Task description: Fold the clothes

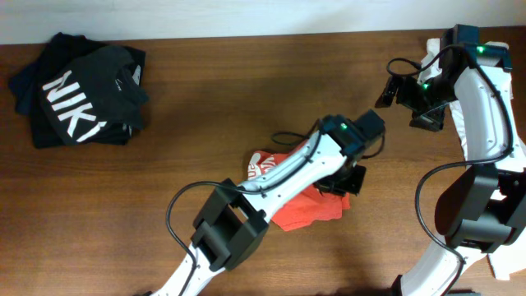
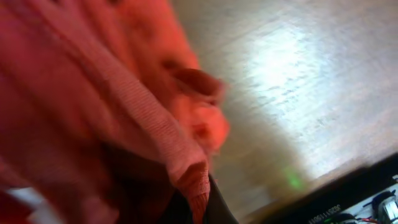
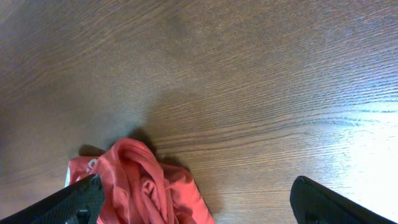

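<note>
The clothes are a crumpled orange-red T-shirt (image 1: 308,210) near the middle of the table, with white lettering showing at its left end (image 1: 259,164). My left gripper (image 1: 349,181) is at the shirt's right edge and shut on it. In the left wrist view, a ribbed fold of the shirt (image 2: 112,93) is pinched between the dark fingers (image 2: 202,205). My right gripper (image 1: 407,103) hangs open above bare table at the back right, well away from the shirt. Its wrist view shows the shirt (image 3: 143,186) below, between the widely spread fingertips (image 3: 81,199).
A pile of black shirts with large white letters (image 1: 82,90) lies at the back left corner. The brown wooden table (image 1: 246,82) stretches between it and the arms. The right arm's base and white material (image 1: 514,255) stand at the right edge.
</note>
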`<state>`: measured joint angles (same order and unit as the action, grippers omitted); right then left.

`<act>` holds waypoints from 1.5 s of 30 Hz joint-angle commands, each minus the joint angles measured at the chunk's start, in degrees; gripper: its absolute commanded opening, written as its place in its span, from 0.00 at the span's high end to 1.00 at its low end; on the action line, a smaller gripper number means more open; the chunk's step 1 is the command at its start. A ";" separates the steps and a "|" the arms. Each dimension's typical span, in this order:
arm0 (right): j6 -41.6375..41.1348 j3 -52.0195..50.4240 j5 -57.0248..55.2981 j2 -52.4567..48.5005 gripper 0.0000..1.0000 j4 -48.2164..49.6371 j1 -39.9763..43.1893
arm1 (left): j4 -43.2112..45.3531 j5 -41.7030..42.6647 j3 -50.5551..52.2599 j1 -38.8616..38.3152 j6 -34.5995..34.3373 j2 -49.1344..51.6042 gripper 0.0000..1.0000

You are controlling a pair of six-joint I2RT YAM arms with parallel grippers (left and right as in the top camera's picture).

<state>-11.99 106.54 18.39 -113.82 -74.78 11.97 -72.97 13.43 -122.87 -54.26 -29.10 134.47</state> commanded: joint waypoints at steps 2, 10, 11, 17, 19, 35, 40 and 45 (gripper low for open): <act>0.17 0.35 -0.48 0.59 0.02 0.00 0.07 | 1.46 0.22 0.04 -3.87 1.81 -0.46 0.89; 0.17 0.35 -0.48 0.59 0.01 0.00 0.07 | 1.18 -1.70 0.02 -8.85 1.81 -0.63 0.50; 0.17 0.35 -0.48 0.59 0.01 0.00 0.07 | 0.37 -1.68 -0.24 -9.33 1.81 -1.36 0.50; 0.17 0.35 -0.50 0.59 0.01 0.00 0.07 | -0.37 -1.92 -3.10 -8.68 2.38 -8.59 0.44; 0.17 0.35 -0.50 0.59 0.01 0.00 0.07 | 0.50 -1.92 -3.10 -7.45 3.10 -10.91 0.25; 0.17 0.35 -0.50 0.59 0.01 0.00 0.07 | -4.96 0.07 -2.75 3.61 -2.75 -6.36 0.07; 0.17 0.35 -0.50 0.59 0.01 0.00 0.07 | 0.63 5.60 -2.75 2.99 -2.54 -0.24 0.25; 0.17 0.35 -0.50 0.59 0.01 0.00 0.07 | 3.37 6.05 -2.75 2.12 -2.58 0.94 0.57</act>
<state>-11.99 106.54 18.37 -113.82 -74.78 11.97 -70.26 17.69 -125.36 -51.88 -31.57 135.35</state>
